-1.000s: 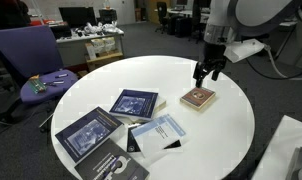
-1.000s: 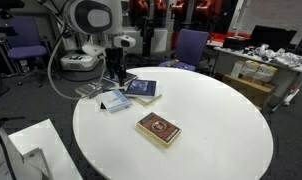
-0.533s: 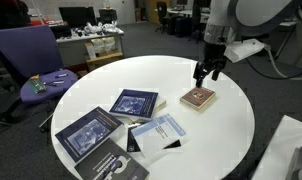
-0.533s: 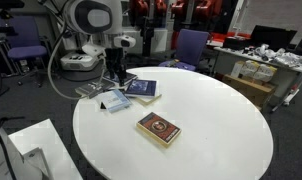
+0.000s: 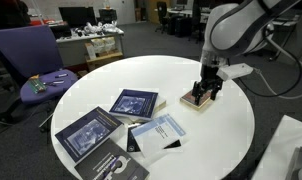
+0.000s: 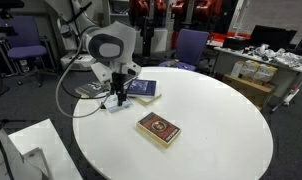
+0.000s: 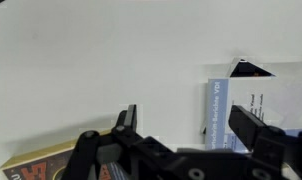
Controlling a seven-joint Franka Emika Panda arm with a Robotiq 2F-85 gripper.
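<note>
My gripper [image 5: 201,94] hangs open low over the round white table [image 5: 151,72], with nothing between its fingers. In the wrist view the gripper [image 7: 189,125] looks down on the tabletop. A brown patterned book [image 7: 31,165] shows at the lower left and a light-blue booklet [image 7: 226,115] at the right. In an exterior view the gripper stands in front of the brown book [image 5: 188,102] and hides part of it. In an exterior view the gripper [image 6: 116,96] appears above the light-blue booklet [image 6: 115,103], with the brown book [image 6: 158,128] lying apart.
A dark blue book [image 5: 134,103], a larger dark book [image 5: 88,132] and a black booklet [image 5: 116,165] lie near the light-blue booklet [image 5: 159,128]. A purple chair [image 5: 31,60] stands beside the table. A separate white side table stands near the round one.
The arm has bent forward and the gripper has come down closer to the tabletop. Its jaws stay open. The books have not moved.
</note>
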